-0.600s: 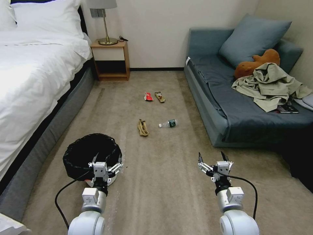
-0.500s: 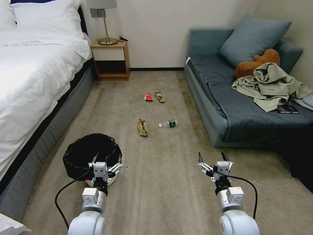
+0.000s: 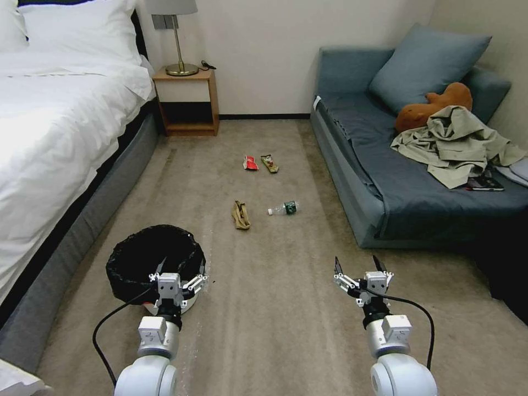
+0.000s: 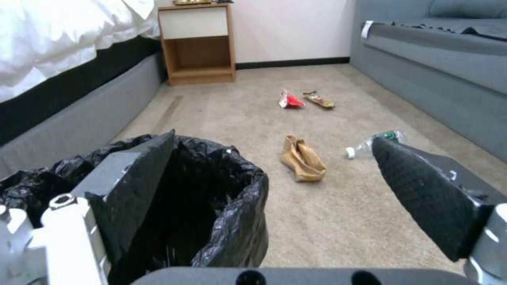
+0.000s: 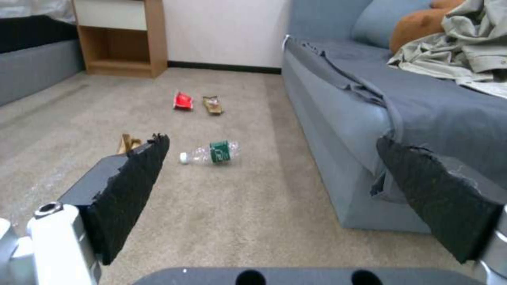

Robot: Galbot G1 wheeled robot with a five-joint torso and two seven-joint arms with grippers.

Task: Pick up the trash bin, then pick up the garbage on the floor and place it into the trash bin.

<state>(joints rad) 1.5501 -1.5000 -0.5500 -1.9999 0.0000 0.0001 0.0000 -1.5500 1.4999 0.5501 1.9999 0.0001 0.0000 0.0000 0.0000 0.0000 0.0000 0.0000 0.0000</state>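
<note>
The trash bin (image 3: 144,257), white with a black bag over its rim, stands on the carpet at front left. My left gripper (image 3: 182,270) is open at its near right rim; in the left wrist view one finger (image 4: 138,174) stands over the trash bin (image 4: 227,206) and the other outside it. My right gripper (image 3: 357,263) hangs open over bare carpet at front right. The garbage lies farther ahead: a clear bottle (image 3: 285,208), a tan scrap (image 3: 240,215), a red-white wrapper (image 3: 250,163) and a brown-gold wrapper (image 3: 269,163).
A white bed (image 3: 49,137) runs along the left, and a wooden nightstand (image 3: 187,102) with a lamp stands at the back wall. A blue sofa (image 3: 385,181) on the right carries khaki clothing (image 3: 456,146) and a brown plush toy (image 3: 434,104).
</note>
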